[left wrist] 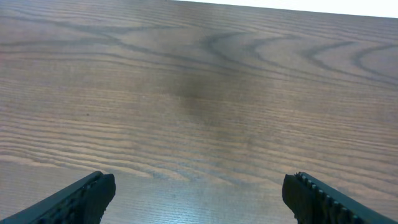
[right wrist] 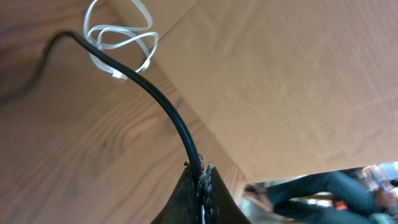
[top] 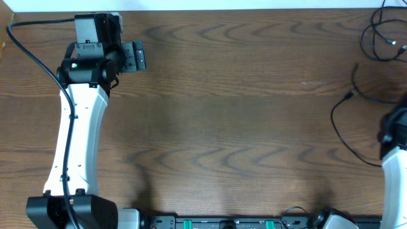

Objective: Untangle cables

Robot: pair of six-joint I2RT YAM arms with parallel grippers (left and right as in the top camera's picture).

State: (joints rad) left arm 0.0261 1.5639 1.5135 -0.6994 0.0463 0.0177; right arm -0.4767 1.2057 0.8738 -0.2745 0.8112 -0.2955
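Right hand (right wrist: pixel 202 186), black cable (right wrist: pixel 155 93), table edge (right wrist: pixel 208 140)

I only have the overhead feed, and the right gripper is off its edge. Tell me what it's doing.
Observer: Right wrist view shows the right gripper shut on a black cable.
Operator: Report any other cable near it.
Observer: A white cable lies looped on the table; the black one crosses in front.
Operator: Check the left gripper's jaws.
Observer: The left gripper is wide open, only bare table between its fingers.
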